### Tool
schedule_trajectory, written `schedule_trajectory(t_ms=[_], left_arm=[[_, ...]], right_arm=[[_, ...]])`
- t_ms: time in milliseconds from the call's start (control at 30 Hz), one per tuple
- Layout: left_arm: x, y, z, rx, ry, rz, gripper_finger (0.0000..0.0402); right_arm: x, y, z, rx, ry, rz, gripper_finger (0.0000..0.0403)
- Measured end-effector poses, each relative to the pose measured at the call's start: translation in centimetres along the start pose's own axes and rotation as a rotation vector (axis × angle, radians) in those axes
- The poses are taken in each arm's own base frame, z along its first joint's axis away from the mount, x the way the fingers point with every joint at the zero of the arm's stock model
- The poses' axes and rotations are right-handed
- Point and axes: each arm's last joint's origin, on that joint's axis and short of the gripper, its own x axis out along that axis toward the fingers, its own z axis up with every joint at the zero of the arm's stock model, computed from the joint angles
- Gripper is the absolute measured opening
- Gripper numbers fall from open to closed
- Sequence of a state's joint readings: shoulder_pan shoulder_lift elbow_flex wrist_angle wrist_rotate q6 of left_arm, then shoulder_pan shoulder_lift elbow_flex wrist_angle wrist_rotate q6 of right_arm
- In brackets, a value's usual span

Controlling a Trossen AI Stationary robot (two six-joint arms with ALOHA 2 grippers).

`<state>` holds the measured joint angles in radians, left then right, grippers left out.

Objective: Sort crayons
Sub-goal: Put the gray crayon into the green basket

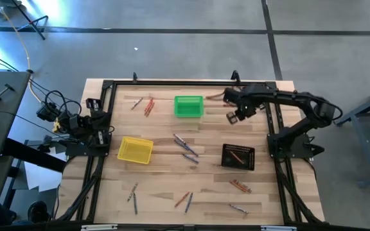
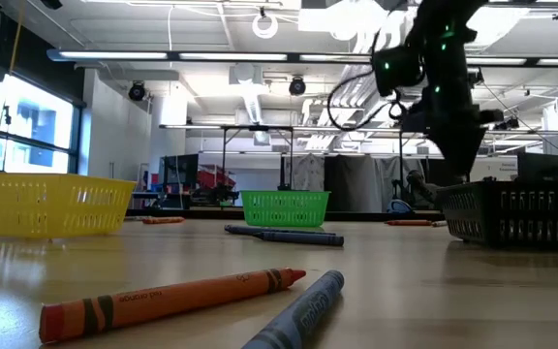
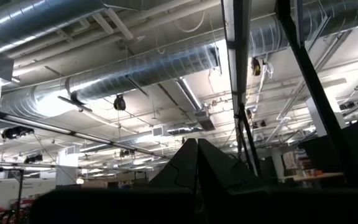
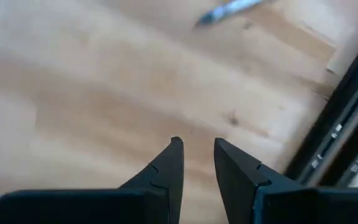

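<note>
- High view: the right tool (image 1: 234, 116) hangs over the far right part of the wooden table (image 1: 166, 192); its fingers cannot be made out from here. The green basket (image 1: 188, 106) stands just to its left, and the black basket (image 1: 238, 156) is nearer to the front than the tool, with one orange-red crayon inside it. A short orange stick lies on the table just behind the tool, near the far edge.
- Also in the high view, the crayons are spread over the table: a blue-grey group (image 1: 186, 148) between the yellow basket (image 1: 135, 149) and the black basket, an orange pair (image 1: 149, 106) to the left of the green basket, and an orange-red pair (image 1: 239, 186) in front of the black basket. More lie near the front edge, well apart from the tool.
- The left tool (image 1: 101, 131) waits at the left edge of the table, beside the yellow basket.
- Low view: the right arm hangs above the table, near the black basket. An orange crayon (image 2: 168, 301) and a blue-grey crayon (image 2: 298, 315) lie close to the camera, their tips nearly touching.
- Left wrist view: the left tool (image 3: 197, 163) points up to the ceiling pipes, with its fingers pressed together and holding nothing.
- Right wrist view: the right tool (image 4: 197, 149) looks down at bare wood; its fingers stand a narrow gap apart with nothing between them. A blue-grey crayon (image 4: 229, 10) lies well beyond the fingertips.
</note>
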<state>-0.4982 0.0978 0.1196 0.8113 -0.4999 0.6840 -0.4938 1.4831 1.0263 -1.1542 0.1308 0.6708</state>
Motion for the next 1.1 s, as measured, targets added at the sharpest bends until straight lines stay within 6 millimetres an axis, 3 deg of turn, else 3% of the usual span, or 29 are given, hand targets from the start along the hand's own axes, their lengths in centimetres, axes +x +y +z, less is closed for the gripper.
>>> schedule_trajectory(t_ms=[67, 133, 400, 533, 633, 833, 1100], left_arm=[[0.0, 0.0, 0.0, 0.005, 0.000, 0.000, 0.0003], [0.0, 0.0, 0.0, 0.006, 0.000, 0.000, 0.0003], [0.0, 0.0, 0.0, 0.010, 0.005, 0.001, 0.0003], [0.0, 0.0, 0.0, 0.010, 0.004, 0.001, 0.0003], [0.0, 0.0, 0.0, 0.010, 0.004, 0.001, 0.0003], [0.0, 0.0, 0.0, 0.018, 0.005, 0.001, 0.0003], [0.0, 0.0, 0.0, 0.039, 0.009, 0.007, 0.0003]], right_arm=[[0.6, -0.8, 1.0, 0.041, -0.018, 0.029, 0.0083], [1.1, -1.5, 1.7, -0.032, -0.032, 0.056, 0.0083], [1.5, -2.6, 3.2, -0.609, -0.144, -0.030, 0.0083], [1.5, -2.8, 3.3, -0.971, -0.142, -0.119, 0.0083], [1.5, -2.8, 3.4, -1.149, -0.136, -0.147, 0.0083], [2.3, -2.3, 4.1, -1.281, -0.130, -0.184, 0.0083], [5.1, -1.6, 4.9, -1.366, 0.002, -0.223, 0.0083]])
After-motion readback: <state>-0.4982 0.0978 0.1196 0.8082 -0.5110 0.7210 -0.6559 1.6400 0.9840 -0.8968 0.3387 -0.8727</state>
